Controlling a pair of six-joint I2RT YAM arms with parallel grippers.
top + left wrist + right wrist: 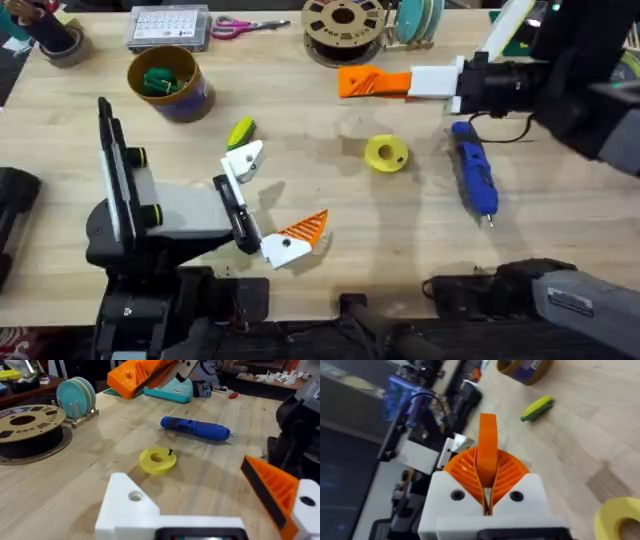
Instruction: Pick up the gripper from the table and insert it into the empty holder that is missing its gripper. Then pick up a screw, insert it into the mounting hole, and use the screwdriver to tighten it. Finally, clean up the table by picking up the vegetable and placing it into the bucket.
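Observation:
My right gripper [352,82] hovers over the far middle of the table [560,230], shut on the orange ribbed gripper [487,435], which stands upright between its pads. My left gripper [285,195] is open near the front. One of its jaws is the bare white holder [245,160] with a mounting hole [134,495]; the other carries an orange tip [305,230]. The yellow-green vegetable [240,131] lies just beyond the holder. The bucket [168,82] at the far left holds dark green pieces. The blue screwdriver [474,178] lies to the right. A screw [170,452] rests on a yellow ring [385,153].
Along the far edge are a filament spool [343,25], scissors [245,27], a clear parts box [168,27], a tape roll [60,45] and a rack of teal discs [415,20]. Bare wood lies between the ring and the left gripper.

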